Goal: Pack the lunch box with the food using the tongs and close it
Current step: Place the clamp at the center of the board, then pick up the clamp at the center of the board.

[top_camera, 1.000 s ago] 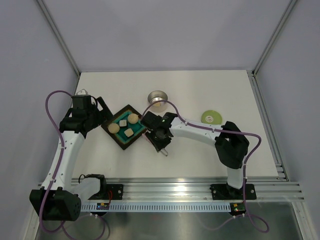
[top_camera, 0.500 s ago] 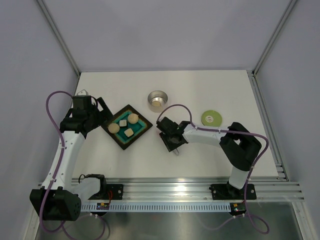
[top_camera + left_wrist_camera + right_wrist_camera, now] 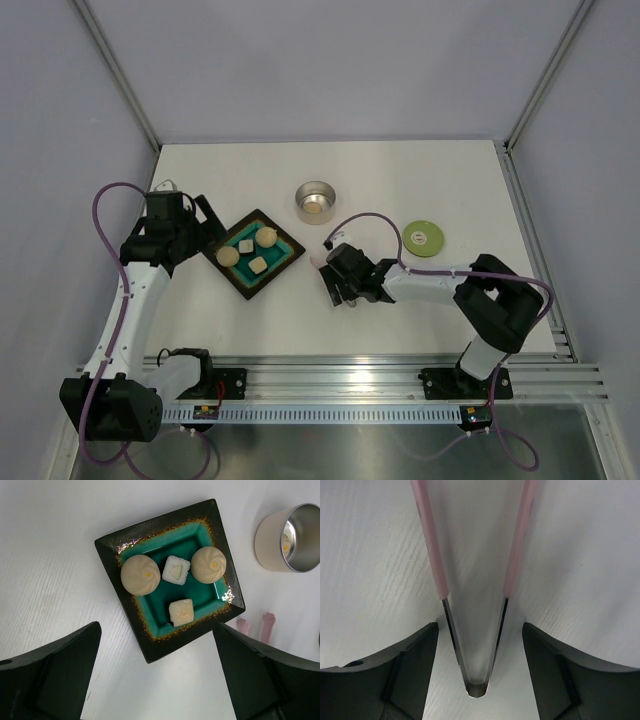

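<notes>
On the desk (image 3: 450, 180) toward its near edge, just right of the tray (image 3: 280, 268) | tongs (image 3: 431, 550) lie flat: thin, light, springy, likely slippery; best pinched across both pink arms | right claw (image 3: 480, 627) spread, straddling them, holding nothing | left claw (image 3: 156, 627) wide, empty, over tray | lunch box (image 3: 316, 199) toward far edge, lid (image 3: 424, 238) toward right edge; bare room around tongs

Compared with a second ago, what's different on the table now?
The right gripper slid away from the tray, toward the robot's right, and opened its jaws. The tongs now lie loose on the table between its fingers, apparently let go. The left gripper, tray, food, tin and lid stayed put.
</notes>
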### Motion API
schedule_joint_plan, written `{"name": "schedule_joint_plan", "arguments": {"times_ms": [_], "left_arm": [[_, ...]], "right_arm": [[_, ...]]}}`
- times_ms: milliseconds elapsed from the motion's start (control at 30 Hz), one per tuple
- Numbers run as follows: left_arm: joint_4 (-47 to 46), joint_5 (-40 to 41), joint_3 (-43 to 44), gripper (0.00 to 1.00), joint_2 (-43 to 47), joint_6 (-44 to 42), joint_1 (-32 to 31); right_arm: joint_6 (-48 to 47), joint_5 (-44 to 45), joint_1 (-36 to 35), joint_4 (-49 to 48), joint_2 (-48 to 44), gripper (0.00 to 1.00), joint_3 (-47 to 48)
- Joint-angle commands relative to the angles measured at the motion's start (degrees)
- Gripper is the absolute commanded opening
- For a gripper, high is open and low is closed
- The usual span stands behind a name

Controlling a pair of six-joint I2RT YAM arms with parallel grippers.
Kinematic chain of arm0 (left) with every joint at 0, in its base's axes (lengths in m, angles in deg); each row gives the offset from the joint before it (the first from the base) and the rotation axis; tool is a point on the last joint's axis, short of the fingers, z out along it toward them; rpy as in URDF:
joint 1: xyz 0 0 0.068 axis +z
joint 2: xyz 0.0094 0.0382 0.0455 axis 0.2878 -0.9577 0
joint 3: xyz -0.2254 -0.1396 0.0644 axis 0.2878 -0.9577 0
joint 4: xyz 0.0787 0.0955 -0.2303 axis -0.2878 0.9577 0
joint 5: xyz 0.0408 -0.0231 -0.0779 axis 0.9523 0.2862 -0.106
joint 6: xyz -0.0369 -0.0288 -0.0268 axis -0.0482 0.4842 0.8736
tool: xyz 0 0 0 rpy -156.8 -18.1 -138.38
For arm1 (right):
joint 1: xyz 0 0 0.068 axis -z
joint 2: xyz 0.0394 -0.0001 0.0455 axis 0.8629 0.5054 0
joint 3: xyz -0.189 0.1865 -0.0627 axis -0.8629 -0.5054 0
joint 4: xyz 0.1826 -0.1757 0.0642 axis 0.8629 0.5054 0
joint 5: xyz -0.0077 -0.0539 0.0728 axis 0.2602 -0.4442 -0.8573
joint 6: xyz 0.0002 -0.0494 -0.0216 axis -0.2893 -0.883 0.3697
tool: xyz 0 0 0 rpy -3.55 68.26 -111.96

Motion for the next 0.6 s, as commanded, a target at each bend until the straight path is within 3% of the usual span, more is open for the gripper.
{"name": "schedule_joint_plan", "arguments": {"times_ms": [0,400,567], "left_arm": [[-2.5,-1.4,-0.2,0.99,1.0,-0.2,0.3],[-3.1,-2.0,-0.5,0.99,0.1,0.0,0.3],[-2.9,-2.0,0.2,0.99,-0.1,0.0,0.3]], "right_arm": [[1.6,2.4,-0.1,-4.6,-2.5,0.76,-4.1],[4.9,7.8,-4.4,-13.6,-1.8,0.74,-10.8],[6.1,9.1,-6.2,-16.6,-0.4,0.69,-12.8]]}}
